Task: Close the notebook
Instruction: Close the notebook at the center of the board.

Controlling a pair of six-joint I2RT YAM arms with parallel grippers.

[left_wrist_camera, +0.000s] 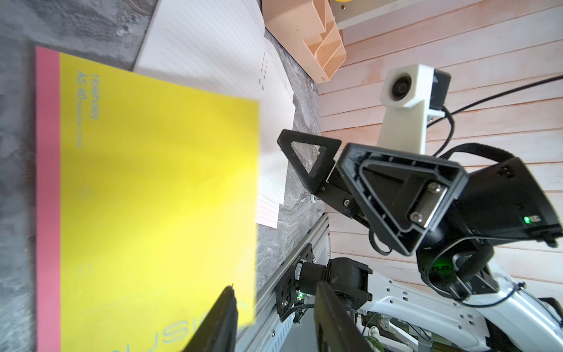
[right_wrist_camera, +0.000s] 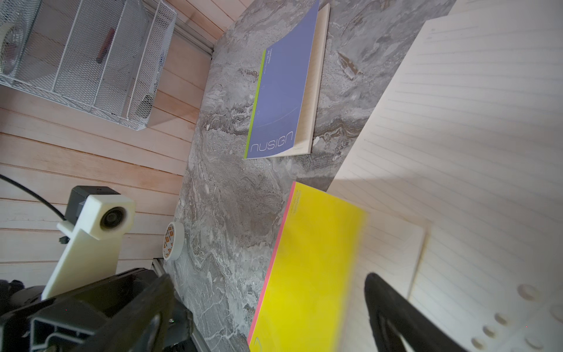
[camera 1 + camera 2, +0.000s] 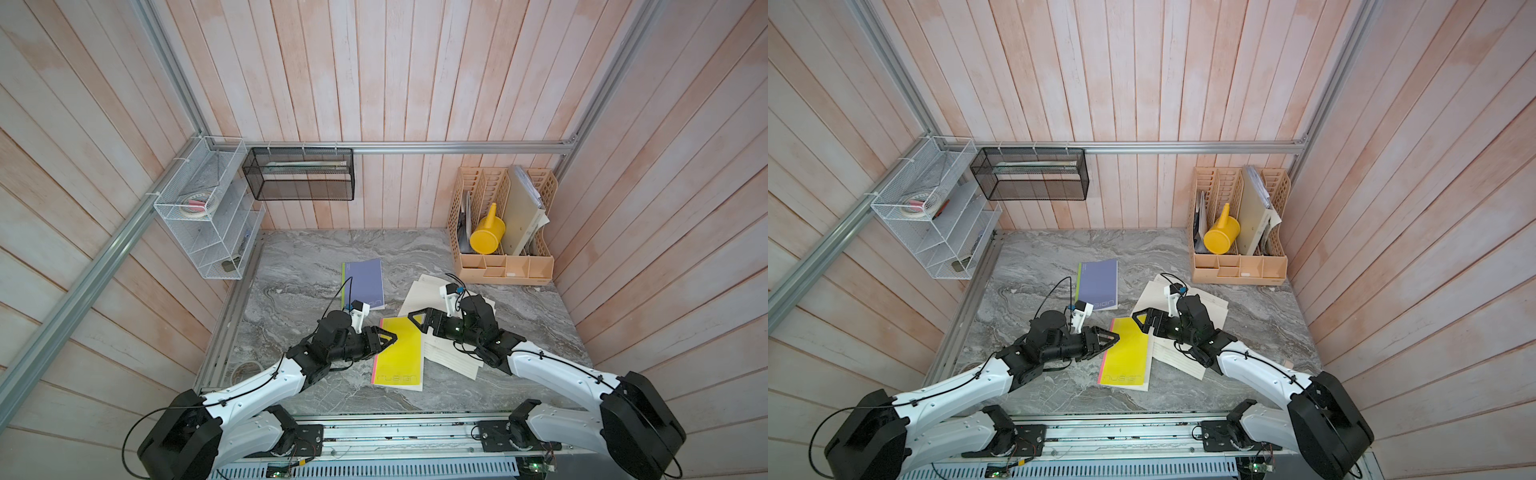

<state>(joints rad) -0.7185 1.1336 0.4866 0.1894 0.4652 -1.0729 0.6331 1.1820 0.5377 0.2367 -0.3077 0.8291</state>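
The yellow notebook point(image 3: 401, 361) lies between 2 claws, long axis pointing away from the robot. Left claw point(image 3: 390, 336), nearer, sits at the spine edge, half-open and empty. Right claw point(image 3: 415, 321) is open and empty.

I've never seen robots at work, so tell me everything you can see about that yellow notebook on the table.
The yellow notebook is a thin, paper-covered booklet with a pink spine strip and pale "nusign" lettering. It looks nearly closed and lies flat on the grey marbled table, its free edge overlapping loose lined paper sheets. The left gripper, jaws apart, is over its far spine-side corner; it is not touching the notebook.
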